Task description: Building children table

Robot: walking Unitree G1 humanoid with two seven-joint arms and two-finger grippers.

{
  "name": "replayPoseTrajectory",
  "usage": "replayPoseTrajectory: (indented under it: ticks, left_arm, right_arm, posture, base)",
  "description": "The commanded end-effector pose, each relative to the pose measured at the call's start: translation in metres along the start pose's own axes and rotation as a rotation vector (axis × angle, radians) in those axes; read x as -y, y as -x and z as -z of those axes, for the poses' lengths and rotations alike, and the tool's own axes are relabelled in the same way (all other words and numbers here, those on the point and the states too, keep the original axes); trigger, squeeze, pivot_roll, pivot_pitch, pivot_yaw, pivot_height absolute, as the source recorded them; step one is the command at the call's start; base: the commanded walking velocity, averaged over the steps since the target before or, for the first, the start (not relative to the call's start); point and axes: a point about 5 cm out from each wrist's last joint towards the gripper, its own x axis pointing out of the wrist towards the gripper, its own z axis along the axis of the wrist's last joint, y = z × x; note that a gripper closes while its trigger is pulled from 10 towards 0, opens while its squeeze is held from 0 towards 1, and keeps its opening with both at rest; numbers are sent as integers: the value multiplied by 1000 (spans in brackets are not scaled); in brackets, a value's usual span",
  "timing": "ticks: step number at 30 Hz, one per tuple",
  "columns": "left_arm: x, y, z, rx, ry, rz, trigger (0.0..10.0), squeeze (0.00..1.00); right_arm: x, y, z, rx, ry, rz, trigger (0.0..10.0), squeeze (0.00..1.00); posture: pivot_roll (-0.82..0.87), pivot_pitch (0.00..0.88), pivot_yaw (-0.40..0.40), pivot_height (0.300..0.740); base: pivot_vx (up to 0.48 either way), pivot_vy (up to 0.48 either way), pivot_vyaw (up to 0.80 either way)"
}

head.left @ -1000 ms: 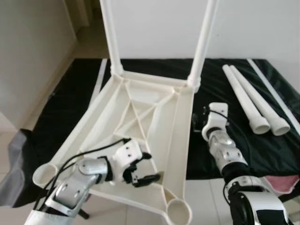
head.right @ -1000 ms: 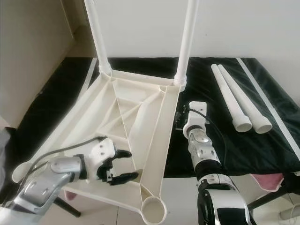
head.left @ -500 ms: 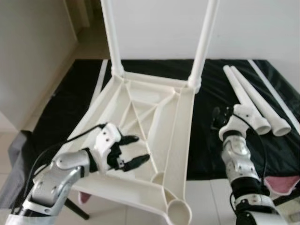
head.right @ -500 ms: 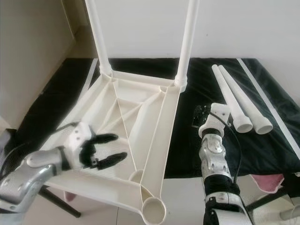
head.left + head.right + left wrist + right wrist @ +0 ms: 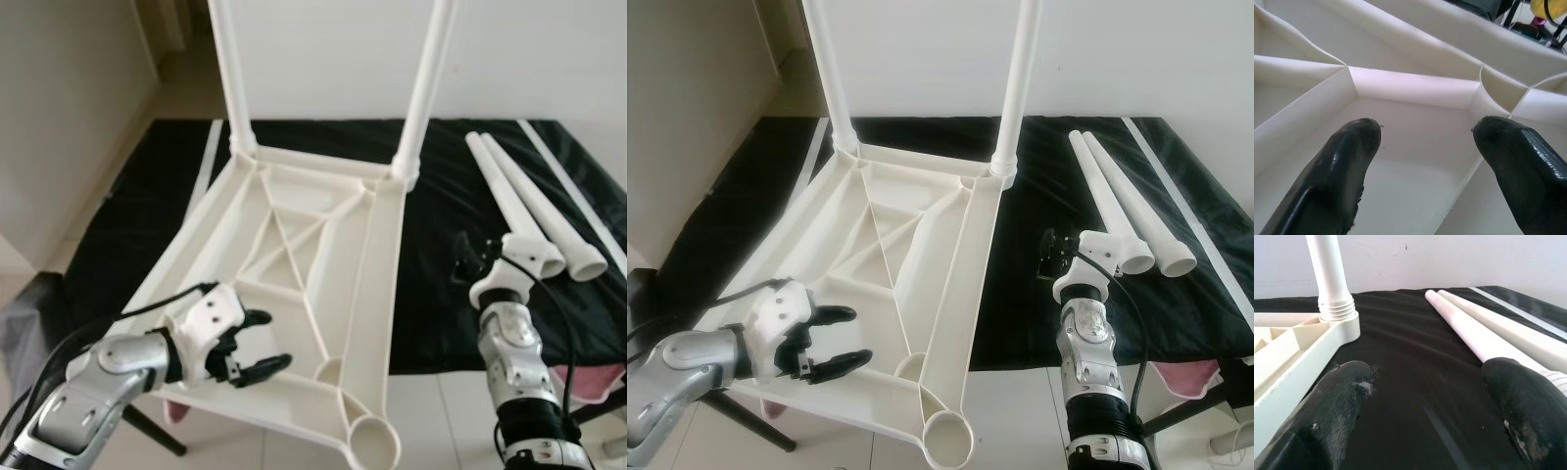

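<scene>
So the right end effector (image 5: 1050,257), fingers spread and empty, has swung off the upturned table frame (image 5: 950,255) toward the two loose legs (image 5: 1117,211) just beside it, while the left end effector (image 5: 828,343), also released, hovers over the frame's ribs.

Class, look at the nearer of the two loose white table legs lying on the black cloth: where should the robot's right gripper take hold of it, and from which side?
Probably on the plain round shaft of the nearer loose leg, just behind its flared open end. It lies flat on the black cloth beside the second leg, so coming down from above seems best, fingers spanning its width. The right gripper is open beside that end.
</scene>
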Motion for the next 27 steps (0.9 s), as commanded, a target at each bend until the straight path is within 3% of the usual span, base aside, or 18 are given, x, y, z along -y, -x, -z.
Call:
replayPoseTrajectory:
  ticks: [1, 11, 20, 27]
  left_arm:
    - [12, 1, 8, -58, -20, 229, 10000, 0]
    - [14, -2, 10, -75, -46, 246, 10000, 0]
    - [18, 5, -8, 64, -26, 293, 10000, 0]
    - [26, 2, 0, 24, -34, 350, 10000, 0]
  right_arm:
    - [3, -1, -1, -7, -6, 10, 10000, 0]
    - [4, -5, -8, 4, -7, 11, 10000, 0]
    - [3, -4, -7, -5, -6, 9, 10000, 0]
    - [1, -6, -7, -9, -10, 3, 10000, 0]
  posture:
    - [13, 50, -7, 740]
    - [5, 43, -6, 740]
    - [11, 27, -8, 740]
    - [13, 22, -8, 740]
  base:
    - [0, 0, 0]
    - [0, 0, 0]
    - [0, 0, 0]
    - [0, 0, 0]
